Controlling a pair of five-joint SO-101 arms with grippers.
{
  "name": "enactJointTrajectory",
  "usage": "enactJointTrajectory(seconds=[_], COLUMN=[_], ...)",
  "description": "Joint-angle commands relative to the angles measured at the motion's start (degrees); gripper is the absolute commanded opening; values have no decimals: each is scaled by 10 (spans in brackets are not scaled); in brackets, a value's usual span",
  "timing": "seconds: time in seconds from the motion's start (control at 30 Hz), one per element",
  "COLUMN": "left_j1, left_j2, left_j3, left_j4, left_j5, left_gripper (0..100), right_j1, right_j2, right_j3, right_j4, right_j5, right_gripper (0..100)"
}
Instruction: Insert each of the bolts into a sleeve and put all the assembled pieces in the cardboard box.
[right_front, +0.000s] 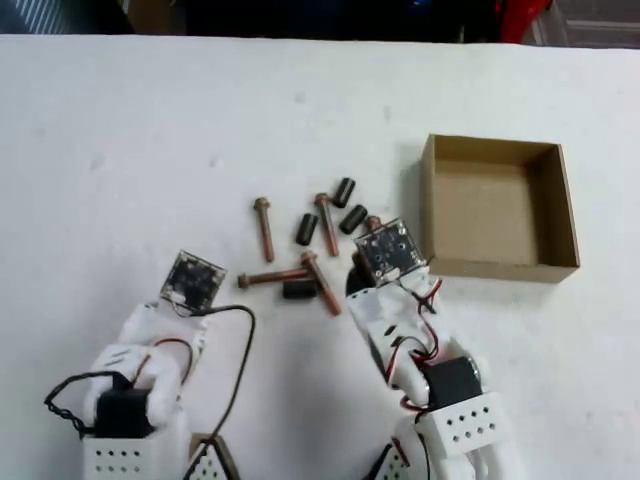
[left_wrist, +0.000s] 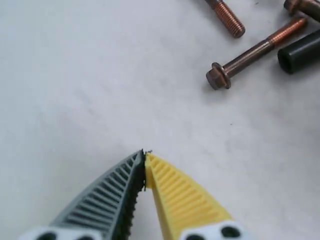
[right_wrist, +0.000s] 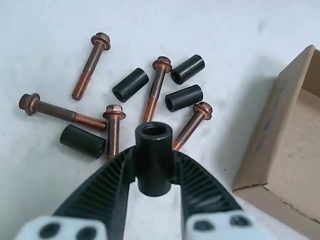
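Black sleeve (right_wrist: 154, 142) sits clamped crosswise in the right gripper (right_wrist: 154, 165), bore facing up and out, jaws narrowed onto its lower half only. The left gripper (left_wrist: 145, 159) is pinched closed w/ nothing in it, above bare table (right_front: 150, 120). A bolt (left_wrist: 255, 55) lies w/ its head toward it, near but apart.

The rest of the parts lie mid-table, packed close: five bolts and four loose sleeves. The cardboard box (right_front: 500, 266) stands toward the right edge. No bolt is in a sleeve yet.

Likely trouble from here:
- The hold is on a round wall and low down, so a bolt pushed in off-axis could pivot the sleeve or pop it out (smooth metal, little to bite on).
- The left gripper has to open before it can take anything. The bolts lie flat and will roll, so a sloppy close could shove that near bolt into the sleeve (right_wrist: 82, 141) just beside its threads and scatter the pile.
- Another bolt (right_wrist: 192, 125) runs right under the right jaws. Any dip of that arm would knock it, prob. toward the box.
- A bolt grabbed too near the thread end leaves too little free to feed into the bore
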Motion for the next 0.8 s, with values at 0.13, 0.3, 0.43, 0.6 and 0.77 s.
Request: enactJointTrajectory(seconds=[0.13, 0.3, 0.43, 0.6, 0.77], left_j1=[0, -1, 2, 2, 2], left_j2=[0, 0, 0, 0, 85], left_j3=[-56, -96, -137, -173, -248], left_j4=[19, 37, 52, 52, 52], left_j5=[-24, -11, -3, -4, -4], left_gripper=[26, 24, 27, 27, 27], right_j1=[15, 41, 38, 38, 38], right_j2=[-10, -10, -10, -10, -10], right_j3=[-7, -7, -7, -7, -7], right_j4=[-15, -15, -13, -12, -14], right_j5=[-6, -47, -48, -50, -50], right_gripper=[16, 17, 17, 17, 17])
